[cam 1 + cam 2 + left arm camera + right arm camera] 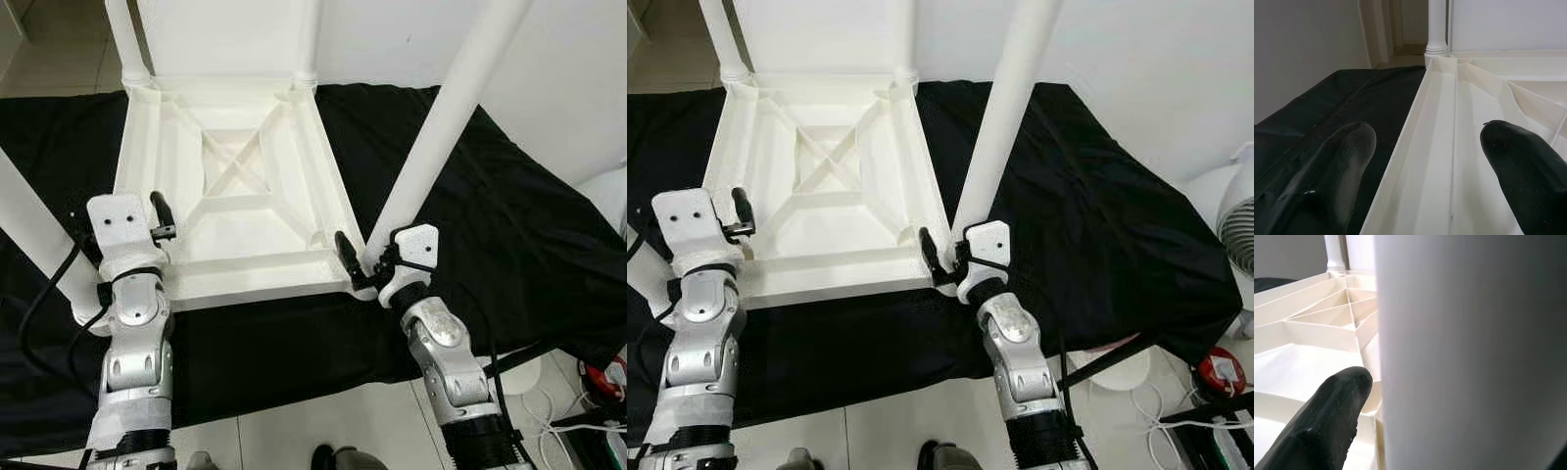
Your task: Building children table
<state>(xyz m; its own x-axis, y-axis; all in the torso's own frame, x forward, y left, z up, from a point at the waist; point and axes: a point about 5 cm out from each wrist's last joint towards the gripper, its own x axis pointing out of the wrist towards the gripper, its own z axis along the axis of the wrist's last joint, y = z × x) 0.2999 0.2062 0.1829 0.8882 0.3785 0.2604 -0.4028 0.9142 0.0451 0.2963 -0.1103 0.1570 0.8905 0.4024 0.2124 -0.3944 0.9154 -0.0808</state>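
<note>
1. Right gripper: seen at about 5 o'clock of the scene, at the near right corner of the table top. Its black fingers are closed around the base of the near right leg, one finger on the inner side of the leg; the other finger is hidden behind the leg.
2. Left gripper: seen at about 8 o'clock, at the near left corner of the table top. Its fingers are spread apart and straddle the left rim, one over the black cloth, one over the ribbed inside. Nothing is gripped.
3. Table top: white plastic, laid upside down at the centre of the scene, its ribbed underside with a crossed brace facing up.
4. Far legs: two white posts stand upright in the far corner sockets, at about 11 and 12 o'clock.
5. Near left leg: a white post rises at about 9 o'clock, beside the left arm; its seating cannot be told.
6. Black cloth: spread beneath the table top, reaching out toward 3 o'clock.
7. Floor: pale tiles at 6 o'clock; cables lie at about 4 o'clock.
</note>
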